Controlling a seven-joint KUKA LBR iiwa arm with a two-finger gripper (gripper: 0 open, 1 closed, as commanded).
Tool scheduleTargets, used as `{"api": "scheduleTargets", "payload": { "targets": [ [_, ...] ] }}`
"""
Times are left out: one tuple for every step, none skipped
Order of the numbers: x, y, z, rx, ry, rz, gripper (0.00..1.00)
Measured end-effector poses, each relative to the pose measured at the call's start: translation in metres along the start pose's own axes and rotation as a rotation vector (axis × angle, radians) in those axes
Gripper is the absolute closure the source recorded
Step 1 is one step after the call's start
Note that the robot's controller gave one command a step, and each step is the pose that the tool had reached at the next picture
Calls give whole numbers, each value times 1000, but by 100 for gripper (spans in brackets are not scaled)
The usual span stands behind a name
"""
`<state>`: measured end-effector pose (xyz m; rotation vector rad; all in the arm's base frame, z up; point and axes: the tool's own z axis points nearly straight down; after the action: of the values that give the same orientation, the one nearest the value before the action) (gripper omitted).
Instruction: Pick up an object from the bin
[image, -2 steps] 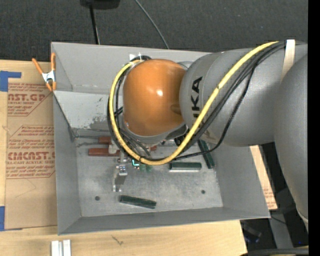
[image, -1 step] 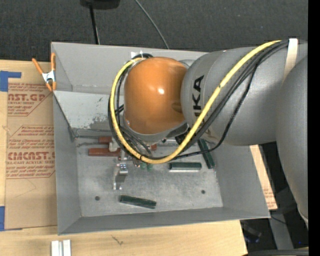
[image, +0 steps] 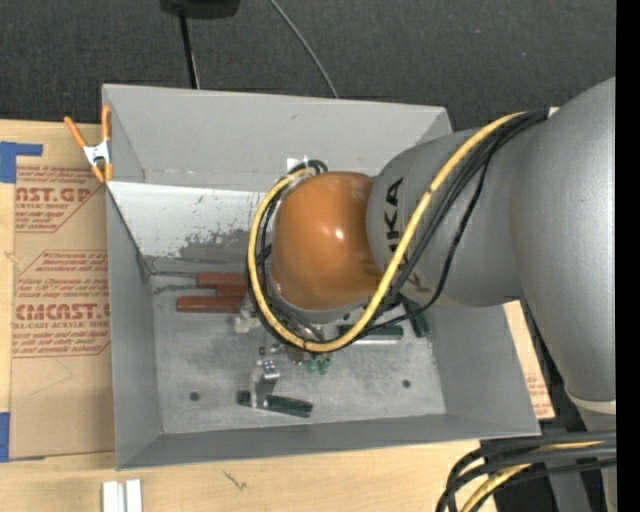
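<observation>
My gripper (image: 270, 368) pokes out from under the arm's orange cover, low over the middle of the bin floor. Just below it, near the front wall, lies a small dark green and black thing (image: 277, 404) with a metal end. Two reddish-brown bars (image: 211, 292) lie side by side to the left, by the foot of the left wall. A silver and green piece (image: 382, 335) shows at the right under the arm's edge. Nothing can be made out in the gripper's grasp.
The arm and its orange cover, ringed by yellow and black cables, hang over the middle and back of the bin and hide the floor beneath. The bin's sloped grey walls close in on all sides.
</observation>
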<state>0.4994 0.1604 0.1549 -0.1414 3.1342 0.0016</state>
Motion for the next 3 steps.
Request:
{"api": "scheduleTargets", "payload": {
  "targets": [
    [3, -25, 7, 1, 8, -160, 0],
    [11, -49, 2, 0, 4, 46, 0],
    [18, -42, 82, -2, -11, 7, 0]
  ]
}}
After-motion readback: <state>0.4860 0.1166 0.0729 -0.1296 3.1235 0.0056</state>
